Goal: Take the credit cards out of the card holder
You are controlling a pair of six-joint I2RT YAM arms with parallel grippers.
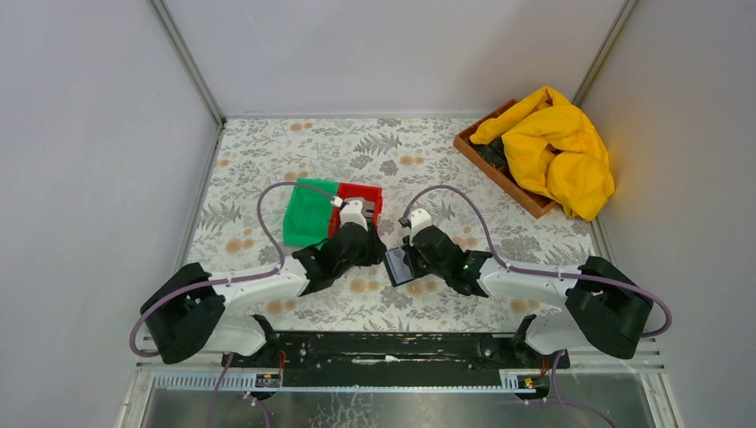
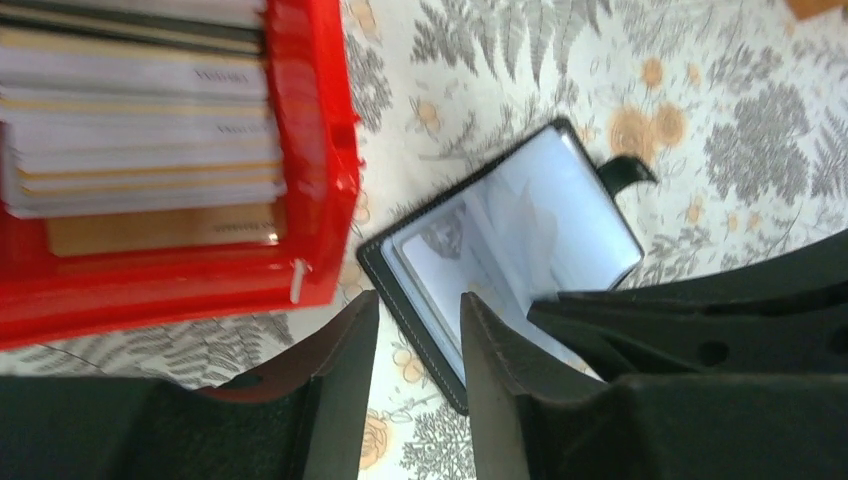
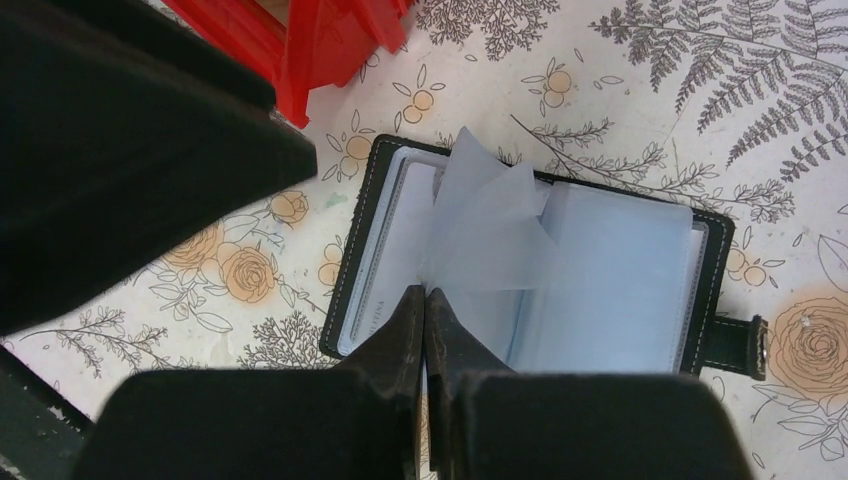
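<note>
Just right of the red bin (image 1: 364, 188), top view: the card holder (image 1: 398, 267) lies open on the floral desk (image 1: 267, 152). Right jaws sit down on it, and left jaws hang at the bin's near edge. A green bin (image 1: 308, 214) touches the red bin's left side. A wooden tray (image 1: 499, 175) with a yellow cloth (image 1: 553, 147) is well apart from the bin, far right.

Left wrist view: credit cards (image 2: 140, 130) are stacked inside the red bin, likely the drop spot. Left jaws are partly open and empty, over the desk between bin and holder, probably waiting for a handover.

Right wrist view: right jaws are fully shut at the near edge of a lifted clear sleeve (image 3: 490, 215) by the holder's spine. Cannot tell if the sleeve is pinched; looks like page-turning to expose a pocket. A whitish card (image 3: 385, 250) seems lodged in the page nearest the red bin.
</note>
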